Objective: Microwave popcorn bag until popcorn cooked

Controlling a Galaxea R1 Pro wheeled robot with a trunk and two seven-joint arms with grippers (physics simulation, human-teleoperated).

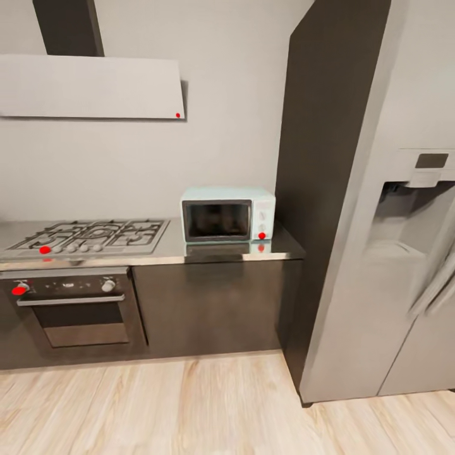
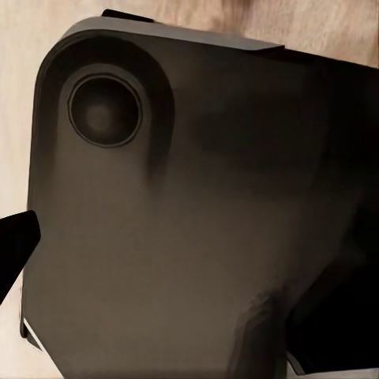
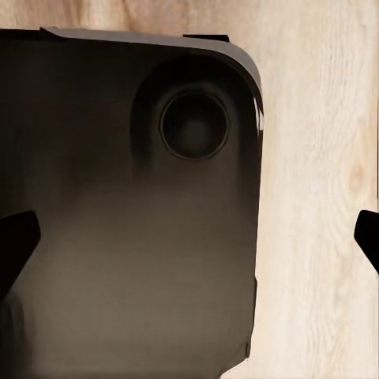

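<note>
At the far left of the head view the steel gas hob (image 1: 88,235) is set into the worktop (image 1: 215,253), with the built-in oven (image 1: 72,306) under it and the flat white hood (image 1: 91,86) on the pale grey wall above. A bare strip of worktop separates the hob's right edge from the pale blue microwave (image 1: 227,213), which stands near the worktop's right end, door shut, set back a little from the thin front edge. Just right of it a tall dark panel (image 1: 328,158) closes off the worktop, and a grey fridge (image 1: 392,265) stands against that. Open wood floor (image 1: 189,411) lies in front of the dark cabinets. In the wrist views a dark tip of the left hand (image 2: 14,249) hangs over the robot's dark base (image 2: 189,237); I cannot tell its state. The right hand (image 3: 189,241) is open, tips spread wide.
</note>
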